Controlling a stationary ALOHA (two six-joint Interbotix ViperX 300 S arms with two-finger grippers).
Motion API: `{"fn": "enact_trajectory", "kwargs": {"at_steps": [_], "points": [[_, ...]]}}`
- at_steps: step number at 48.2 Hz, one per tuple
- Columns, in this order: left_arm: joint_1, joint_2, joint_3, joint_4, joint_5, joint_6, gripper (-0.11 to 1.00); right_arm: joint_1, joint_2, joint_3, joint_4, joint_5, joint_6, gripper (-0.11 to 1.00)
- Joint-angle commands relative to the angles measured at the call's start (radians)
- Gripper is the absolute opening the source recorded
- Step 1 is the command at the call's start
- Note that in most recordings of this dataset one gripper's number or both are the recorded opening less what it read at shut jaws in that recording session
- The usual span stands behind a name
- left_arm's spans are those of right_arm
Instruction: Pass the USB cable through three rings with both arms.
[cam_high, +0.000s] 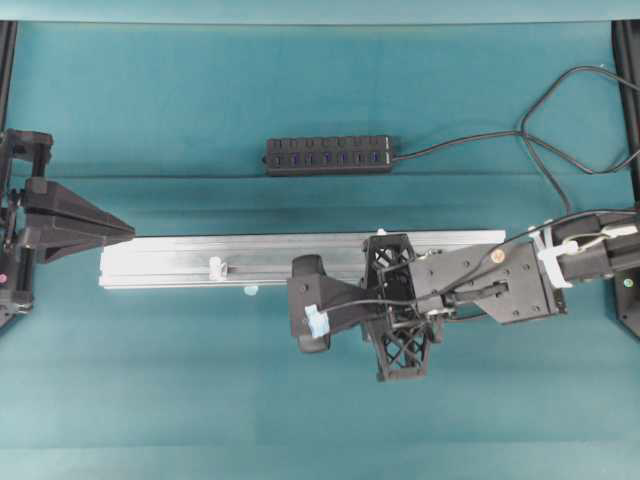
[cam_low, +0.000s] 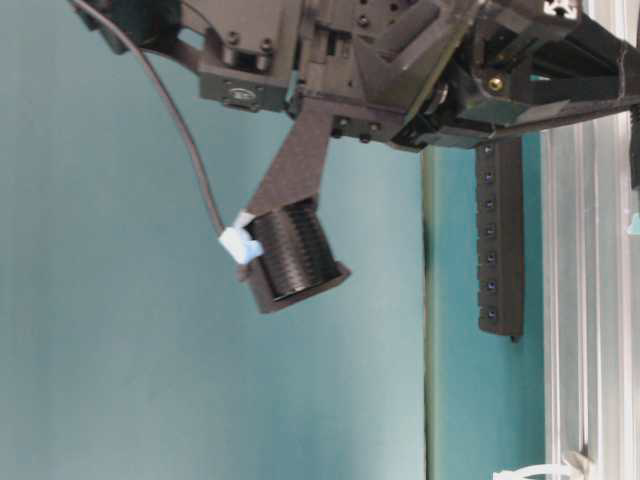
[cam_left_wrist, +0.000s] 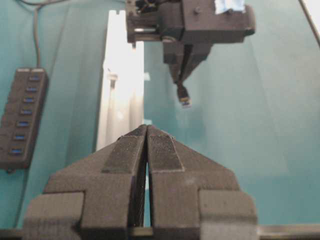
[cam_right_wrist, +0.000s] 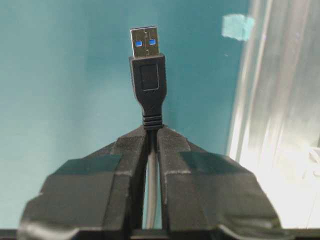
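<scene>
The right gripper (cam_right_wrist: 152, 131) pinches the USB cable (cam_right_wrist: 148, 82) just behind its plug, beside the rail (cam_high: 180, 262) and short of the one ring (cam_high: 215, 267) clearly visible; seemingly none is threaded yet. The left gripper (cam_left_wrist: 146, 131), closed empty, waits at the rail's end.

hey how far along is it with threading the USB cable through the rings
Done: the right gripper is shut on the USB cable, plug sticking out in front. In hand: carrying it beside the rail. Left: no ring threaded; one ring stands untouched, and the shut left gripper waits.
</scene>
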Motion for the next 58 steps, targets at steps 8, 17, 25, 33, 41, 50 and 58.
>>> {"fn": "enact_trajectory", "kwargs": {"at_steps": [8,17,25,33,41,50,58], "points": [[0.003,0.006,-0.026,0.003,-0.005,0.003,0.02,0.006,-0.083,-0.040,-0.011,0.094,-0.008,-0.07],[0.009,0.009,-0.026,0.002,-0.005,0.005,0.02,0.006,-0.138,-0.058,-0.060,0.219,-0.008,-0.07],[0.009,0.011,-0.026,0.002,-0.005,0.003,0.02,0.006,-0.176,-0.055,-0.107,0.281,-0.005,-0.07],[0.008,0.011,-0.025,0.003,-0.005,0.003,0.02,0.006,-0.212,-0.028,-0.127,0.302,-0.005,-0.07],[0.009,0.011,-0.026,0.003,-0.003,0.003,0.02,0.003,-0.258,0.021,-0.146,0.330,-0.005,-0.07],[0.009,0.011,-0.025,0.003,-0.003,0.003,0.02,-0.008,-0.319,0.081,-0.169,0.371,-0.003,-0.07],[0.009,0.012,-0.026,0.002,-0.005,0.000,0.02,-0.018,-0.383,0.160,-0.193,0.376,-0.003,-0.07]]}}
